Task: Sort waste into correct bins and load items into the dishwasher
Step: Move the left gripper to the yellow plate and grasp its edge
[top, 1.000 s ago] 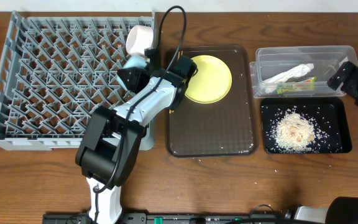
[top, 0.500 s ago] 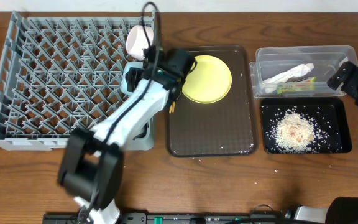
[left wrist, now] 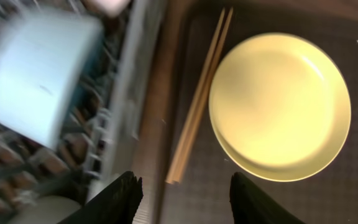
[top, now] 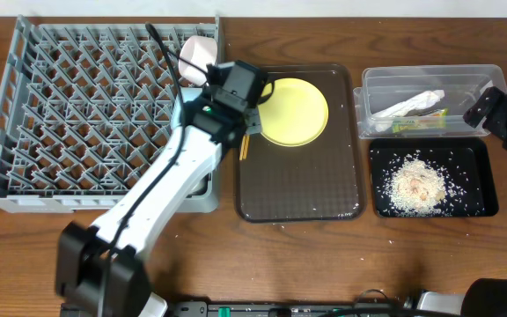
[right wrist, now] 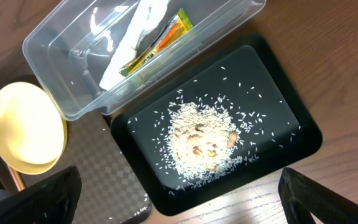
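The grey dish rack (top: 77, 106) fills the left of the table. A white bowl or cup (top: 199, 55) lies tilted in its far right corner. A light blue bowl (left wrist: 36, 74) sits blurred at the rack's right edge. The yellow plate (top: 295, 111) (left wrist: 278, 106) and the wooden chopsticks (left wrist: 197, 106) lie on the dark brown tray (top: 297, 185). My left gripper (top: 249, 114) (left wrist: 185, 193) is open and empty above the chopsticks' near ends. The clear tub (top: 429, 84) holds the tissue (right wrist: 135, 37) and wrapper (right wrist: 160, 40). Rice crumbs (top: 416, 183) lie in the black tray (top: 478, 202). My right gripper (top: 489, 106) (right wrist: 185, 208) is open and empty.
My left arm (top: 157, 189) lies diagonally over the rack's near right corner. The rack's right wall (left wrist: 126, 99) stands just left of the chopsticks. A few crumbs lie on the wooden table (top: 385, 242) in front of the black tray.
My left arm has stretched out and its elbow has swung to the left; the gripper has shifted a little right, toward the tray's left edge. The right arm has not moved.
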